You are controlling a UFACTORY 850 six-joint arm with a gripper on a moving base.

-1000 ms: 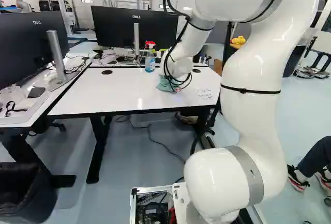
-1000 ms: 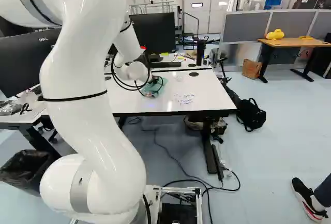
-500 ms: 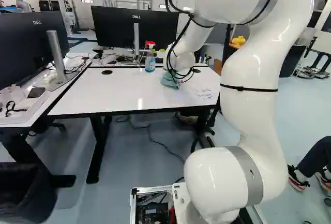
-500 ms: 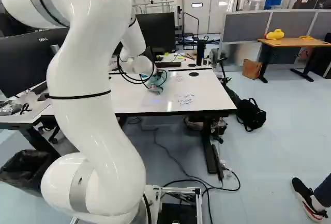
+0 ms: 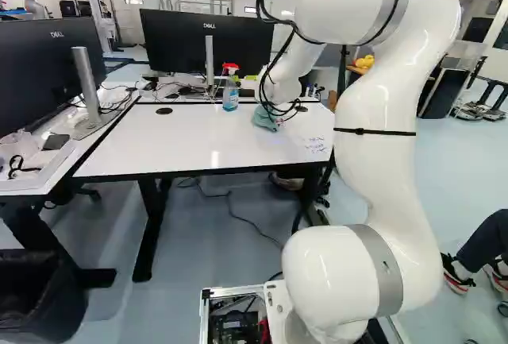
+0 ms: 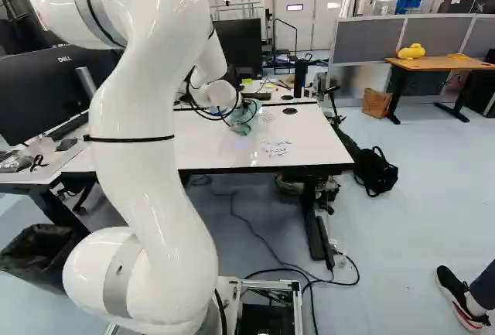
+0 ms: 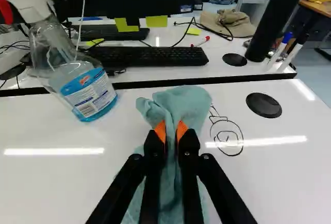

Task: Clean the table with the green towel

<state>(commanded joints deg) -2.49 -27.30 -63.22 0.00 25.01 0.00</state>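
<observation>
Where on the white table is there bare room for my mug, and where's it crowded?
In the left base view, the white table is bare left of the towel, in front of the spray bottle. It's crowded around the towel, with a round drawing beside it, and on the desk behind, where keyboards and cables lie.

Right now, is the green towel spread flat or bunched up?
Bunched up. The towel is pinched in the closed gripper, its cloth gathered in folds between and ahead of the fingers.
</observation>
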